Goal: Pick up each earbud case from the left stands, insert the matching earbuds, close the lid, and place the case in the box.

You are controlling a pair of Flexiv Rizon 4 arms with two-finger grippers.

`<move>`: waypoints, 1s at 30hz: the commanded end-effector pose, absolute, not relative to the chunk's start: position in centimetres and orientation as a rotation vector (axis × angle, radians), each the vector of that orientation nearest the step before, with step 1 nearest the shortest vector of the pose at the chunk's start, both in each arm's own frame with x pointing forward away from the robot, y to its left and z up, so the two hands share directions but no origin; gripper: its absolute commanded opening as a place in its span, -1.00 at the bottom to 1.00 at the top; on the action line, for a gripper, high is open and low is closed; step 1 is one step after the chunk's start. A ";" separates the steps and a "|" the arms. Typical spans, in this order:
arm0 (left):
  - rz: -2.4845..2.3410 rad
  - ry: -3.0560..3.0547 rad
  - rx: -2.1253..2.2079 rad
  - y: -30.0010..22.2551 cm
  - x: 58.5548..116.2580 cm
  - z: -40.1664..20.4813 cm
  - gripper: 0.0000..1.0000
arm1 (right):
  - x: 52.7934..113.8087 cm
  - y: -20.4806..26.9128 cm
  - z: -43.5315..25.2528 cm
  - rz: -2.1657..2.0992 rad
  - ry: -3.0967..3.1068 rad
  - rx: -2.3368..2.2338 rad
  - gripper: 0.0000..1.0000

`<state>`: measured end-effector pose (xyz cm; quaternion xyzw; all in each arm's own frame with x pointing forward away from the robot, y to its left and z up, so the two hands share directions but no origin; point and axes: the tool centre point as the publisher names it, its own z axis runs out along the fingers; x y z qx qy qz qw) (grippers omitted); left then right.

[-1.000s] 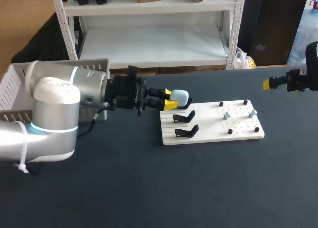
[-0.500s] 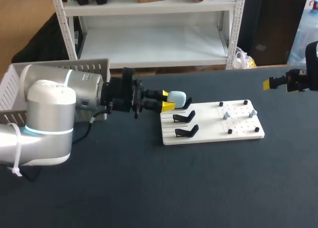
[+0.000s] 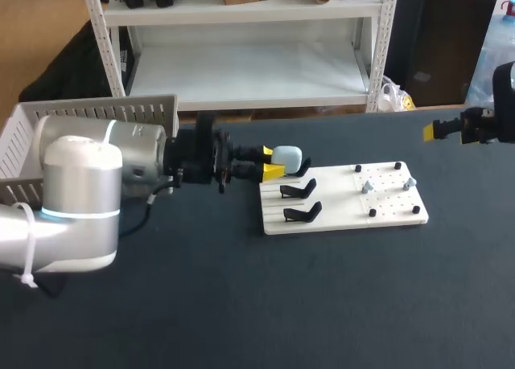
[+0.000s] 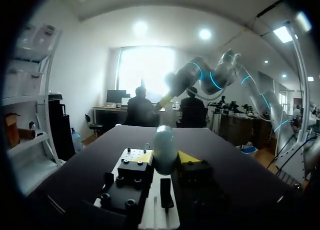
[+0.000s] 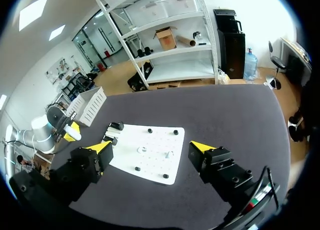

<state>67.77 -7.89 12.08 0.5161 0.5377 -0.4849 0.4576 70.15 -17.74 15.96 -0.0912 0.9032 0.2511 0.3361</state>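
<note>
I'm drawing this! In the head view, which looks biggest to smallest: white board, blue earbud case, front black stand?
1. white board
2 and 3. earbud case and front black stand: they look about alike, so I won't rank them.

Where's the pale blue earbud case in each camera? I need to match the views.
Head view: earbud case between the tips of the left gripper, over the white board's far left corner.
Left wrist view: earbud case between this gripper's fingers, above the white board.
Right wrist view: tiny, past the white board, in the left gripper.
Shared landmark: the white board.
</note>
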 end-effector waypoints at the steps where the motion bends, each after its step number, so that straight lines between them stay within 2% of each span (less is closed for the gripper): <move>1: -1.162 1.325 1.228 -8.7 66.5 11.8 -1.00 | 69.8 -17.8 15.6 0.697 2.337 -0.316 1.00; 13: -1.161 1.251 1.251 -10.9 67.1 12.5 -1.00 | 63.7 -12.8 16.2 0.576 2.307 -0.583 1.00; 30: -1.179 1.187 1.282 -11.1 67.3 11.8 -1.00 | 61.9 -6.4 16.7 0.698 2.340 -0.645 1.00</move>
